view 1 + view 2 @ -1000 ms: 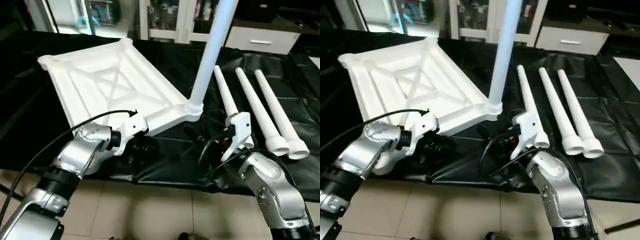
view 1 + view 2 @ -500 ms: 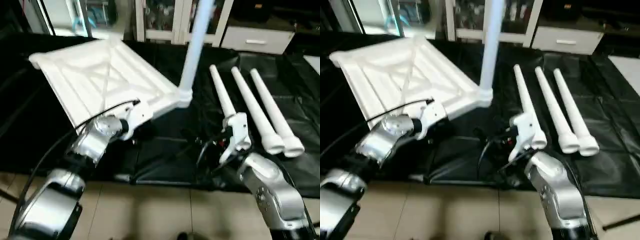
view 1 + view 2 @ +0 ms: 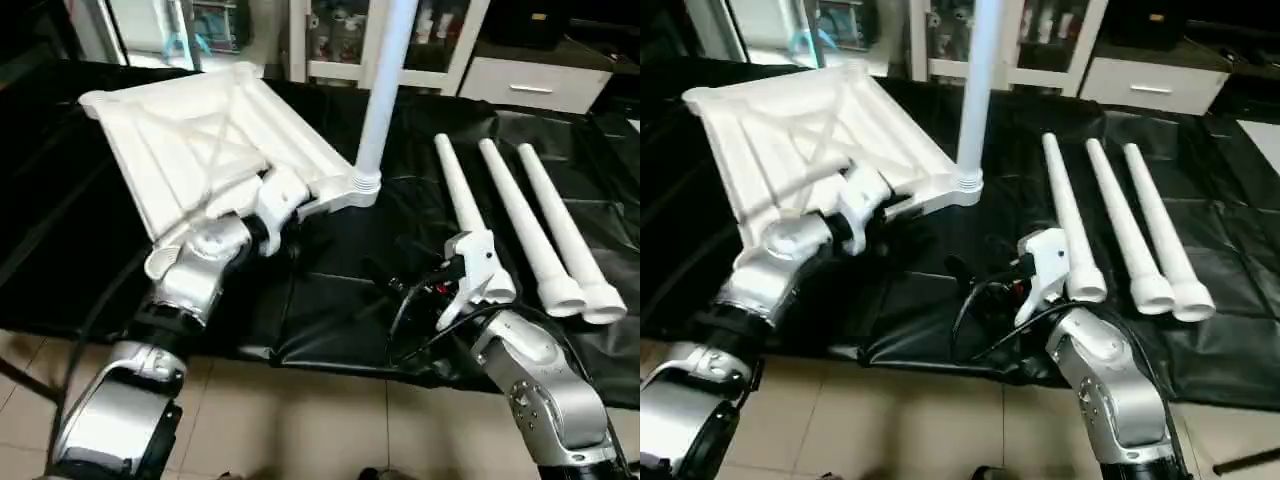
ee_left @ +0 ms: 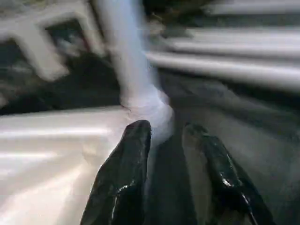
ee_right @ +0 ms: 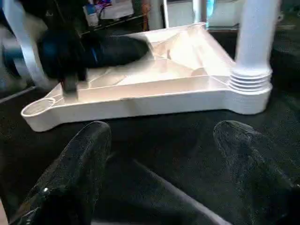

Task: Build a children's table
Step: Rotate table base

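Tabletop lies underside up on the black-covered counter, far left. One leg stands upright in its near-right corner socket. 3 more legs lie side by side on the right. Left gripper sits at the tabletop's near edge beside that socket, jaws partly apart, nothing visibly clamped. Right gripper hovers near, jaws wide apart, empty.
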